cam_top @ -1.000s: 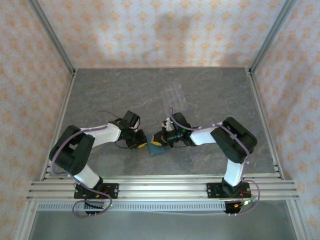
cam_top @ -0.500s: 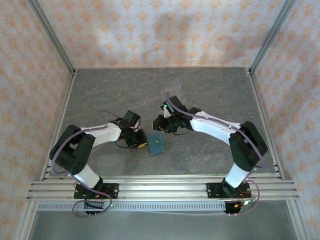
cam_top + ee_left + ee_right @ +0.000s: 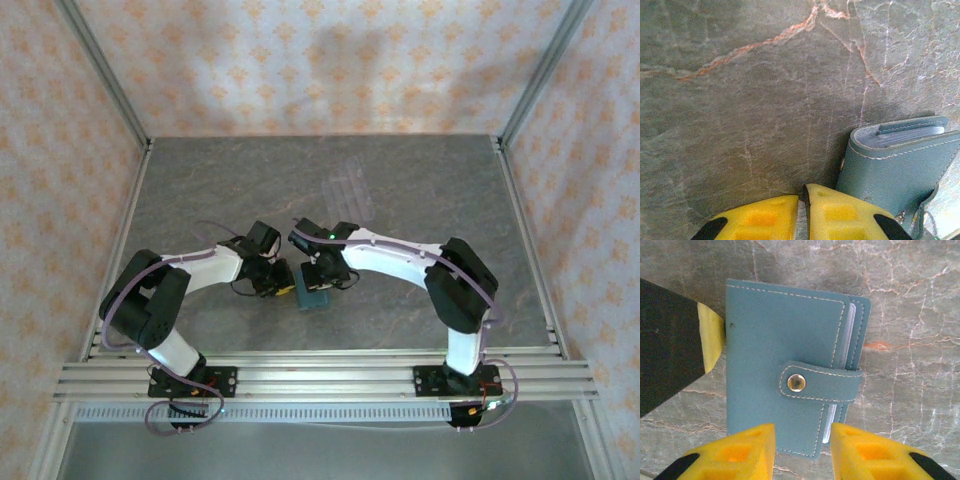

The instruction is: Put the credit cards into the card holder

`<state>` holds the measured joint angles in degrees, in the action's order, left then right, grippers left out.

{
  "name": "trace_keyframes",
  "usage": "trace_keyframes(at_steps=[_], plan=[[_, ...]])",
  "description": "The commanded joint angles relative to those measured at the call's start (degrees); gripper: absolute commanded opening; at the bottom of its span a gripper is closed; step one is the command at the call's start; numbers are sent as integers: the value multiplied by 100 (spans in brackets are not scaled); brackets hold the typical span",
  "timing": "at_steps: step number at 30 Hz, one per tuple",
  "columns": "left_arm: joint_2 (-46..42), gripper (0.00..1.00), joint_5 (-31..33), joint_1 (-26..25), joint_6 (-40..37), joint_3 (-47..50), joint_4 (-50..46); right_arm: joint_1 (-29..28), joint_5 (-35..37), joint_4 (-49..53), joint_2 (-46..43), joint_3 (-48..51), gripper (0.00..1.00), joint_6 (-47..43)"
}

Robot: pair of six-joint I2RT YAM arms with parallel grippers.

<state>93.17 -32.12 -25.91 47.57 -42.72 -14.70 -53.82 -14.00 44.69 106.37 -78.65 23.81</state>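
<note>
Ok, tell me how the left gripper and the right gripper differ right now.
The left gripper has its jaws nearly together; the right gripper stands open with a clear gap. The left gripper lies beside the card holder, tip at its edge; the right gripper hangs over its snapped strap. Both have yellow pads and face the closed card holder.

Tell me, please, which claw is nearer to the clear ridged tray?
Right. The right claw hangs open over the teal card holder, on the near side of the tray. The left claw sits at the holder's left edge, farther from the tray.
</note>
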Motion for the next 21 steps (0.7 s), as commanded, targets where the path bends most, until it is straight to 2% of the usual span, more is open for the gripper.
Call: trace_keyframes(at_steps=[1, 9, 15, 21], plan=[[545, 14, -75, -353, 93, 154, 1202, -73, 372, 232, 173, -295, 34, -69], [469, 14, -118, -223, 131, 342, 1303, -223, 481, 258, 535, -639, 34, -95], [404, 14, -167, -94, 110, 421, 1303, -324, 893, 516, 736, -886, 33, -147], [422, 14, -223, 20, 112, 534, 1390, -427, 1321, 781, 947, -1139, 28, -193]])
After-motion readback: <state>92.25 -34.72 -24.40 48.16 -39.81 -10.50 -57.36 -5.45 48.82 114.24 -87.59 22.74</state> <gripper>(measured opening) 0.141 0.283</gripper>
